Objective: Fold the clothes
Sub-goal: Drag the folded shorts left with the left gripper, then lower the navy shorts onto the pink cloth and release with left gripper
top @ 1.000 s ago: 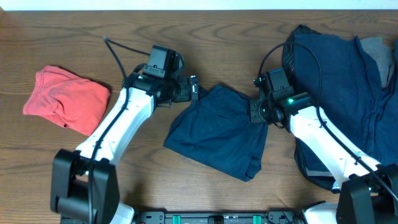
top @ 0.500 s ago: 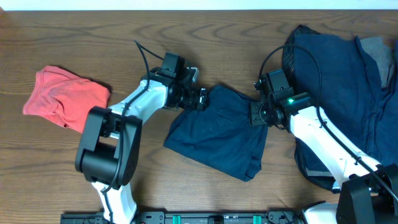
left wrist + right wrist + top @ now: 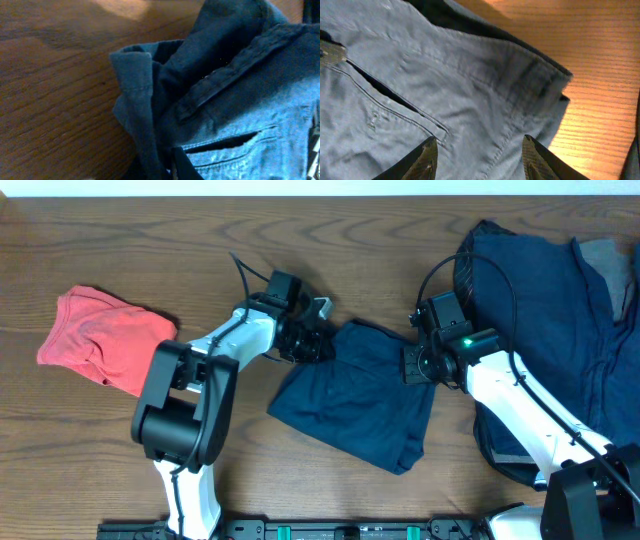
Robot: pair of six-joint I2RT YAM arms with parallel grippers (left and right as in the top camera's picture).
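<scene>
since a second earlier the left arm had folded back on itself and carried the left gripper (image 3: 316, 338) to the upper left corner of the navy shorts (image 3: 355, 395), which lay mid-frame on the table (image 3: 130, 440). fabric bunched at that gripper, which had clamped on it. the right gripper (image 3: 413, 362) hung spread wide over the upper right corner, grasping nothing. a good fold likely needed both corners pinched firmly, then lifted evenly together. counted: one pair of shorts, one red garment (image 3: 105, 338) at left, one dark heap (image 3: 540, 290) at upper right, its pieces uncountable.
</scene>
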